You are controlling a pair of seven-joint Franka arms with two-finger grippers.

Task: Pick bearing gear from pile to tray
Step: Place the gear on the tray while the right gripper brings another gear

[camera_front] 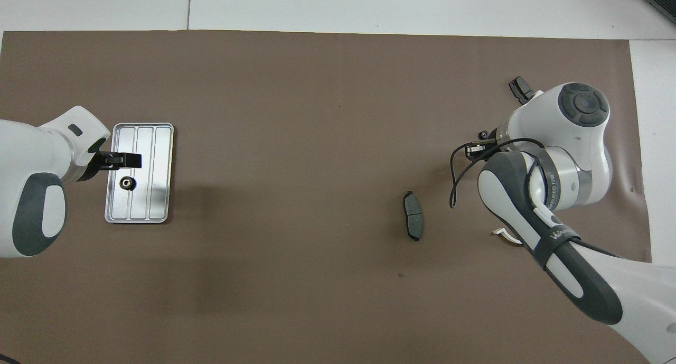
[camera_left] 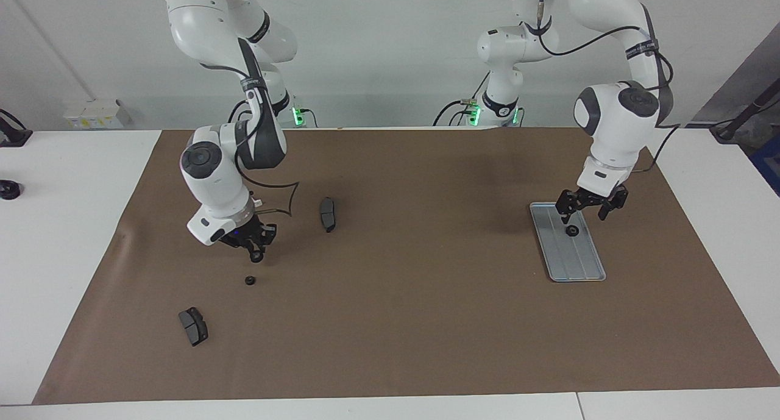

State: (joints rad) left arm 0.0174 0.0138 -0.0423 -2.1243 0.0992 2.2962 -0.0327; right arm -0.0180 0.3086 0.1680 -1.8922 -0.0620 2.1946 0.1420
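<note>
Gear [camera_left: 571, 230] lies in tray [camera_left: 586, 272], left gripper [camera_left: 590, 205] spread above it.
Right gripper [camera_left: 256, 253], over the mat [camera_left: 414, 322], clenches another gear [camera_left: 256, 256].

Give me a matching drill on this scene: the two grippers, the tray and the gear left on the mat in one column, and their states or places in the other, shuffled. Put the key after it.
Things
1. left gripper
2. right gripper
3. tray
4. loose gear

States or places
A. shut on a held gear, up over the mat
B. lying bare on the mat at the right arm's end of the table
C. open, over the tray
D. has a delivered gear lying in it

Pairs: 1-C, 2-A, 3-D, 4-B
</note>
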